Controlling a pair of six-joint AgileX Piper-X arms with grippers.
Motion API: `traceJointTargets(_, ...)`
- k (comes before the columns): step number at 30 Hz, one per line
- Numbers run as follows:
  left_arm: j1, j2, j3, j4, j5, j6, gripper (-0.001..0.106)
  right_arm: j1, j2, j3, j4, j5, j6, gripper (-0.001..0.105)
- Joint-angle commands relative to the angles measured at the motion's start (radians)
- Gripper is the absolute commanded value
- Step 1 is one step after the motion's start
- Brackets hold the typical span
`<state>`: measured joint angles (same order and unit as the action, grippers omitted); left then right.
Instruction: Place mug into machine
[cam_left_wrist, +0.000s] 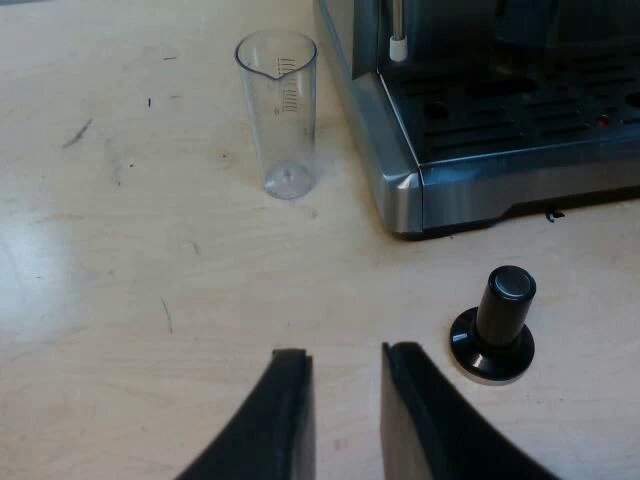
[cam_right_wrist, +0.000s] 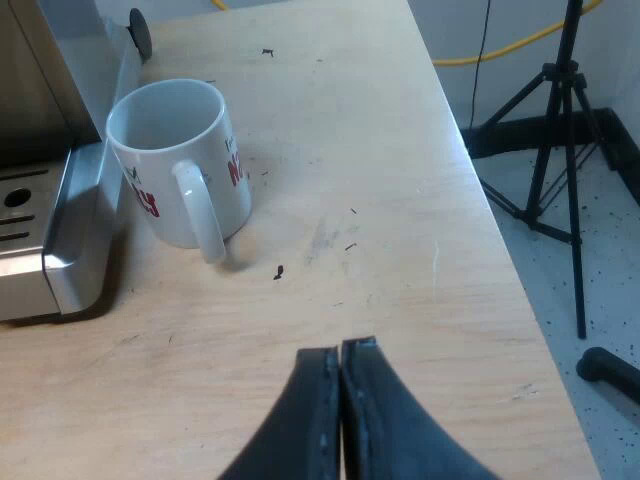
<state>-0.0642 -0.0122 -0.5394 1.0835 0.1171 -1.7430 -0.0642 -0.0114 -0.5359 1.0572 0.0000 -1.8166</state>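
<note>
Mug (cam_right_wrist: 180, 165) upright on the surface (cam_right_wrist: 380, 160), white with red lettering, empty, handle turned toward the right hand (cam_right_wrist: 340, 350). Close against the outer corner of the espresso machine (cam_right_wrist: 35, 90), off its drip tray (cam_right_wrist: 22, 225). Right hand low over the surface, apart from the mug, fingers pressed together with nothing between them. Open stretch of surface with a few small dark specks between that hand and the mug. Beyond the surface's edge, well away from the machine: black tripod (cam_right_wrist: 550, 150) on the floor, with a yellow cable (cam_right_wrist: 520, 42) behind it.

Left hand (cam_left_wrist: 345, 355) out before the machine's front, fingers parted, gap empty. Black-knobbed tamper (cam_left_wrist: 497, 325) standing on its base just before the drip tray, near one of the left hand's fingers. Clear measuring glass (cam_left_wrist: 278, 112) upright and empty beside the machine's front corner, not touching it. Thin steam wand (cam_left_wrist: 398, 45) with a white tip hanging at the tray's edge.
</note>
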Motion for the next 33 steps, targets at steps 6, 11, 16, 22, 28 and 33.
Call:
traceJointTargets(6,0.003,-0.138,0.001,-0.015,-0.009,-0.005,0.02,0.0,-0.041,0.0,-0.014,0.0,-0.001,0.0)
traceJointTargets(11,0.003,-0.135,0.001,-0.013,0.031,-0.016,0.02,0.0,-0.041,0.0,-0.022,0.0,-0.001,0.0)
traceJointTargets(16,-0.001,-0.113,-0.002,-0.03,0.15,-0.041,0.02,0.0,-0.031,-0.017,-0.051,0.0,-0.004,0.0)
traceJointTargets(22,-0.051,-0.038,-0.037,-0.104,0.16,-0.041,0.02,0.0,0.016,-0.077,-0.051,0.0,-0.057,0.0)
traceJointTargets(28,-0.14,0.107,-0.106,-0.171,0.163,-0.028,0.02,0.0,0.094,-0.137,-0.051,-0.039,-0.081,0.0)
traceJointTargets(33,-0.227,0.236,-0.134,-0.27,0.207,-0.025,0.02,0.0,0.184,-0.17,-0.051,-0.135,-0.081,0.0)
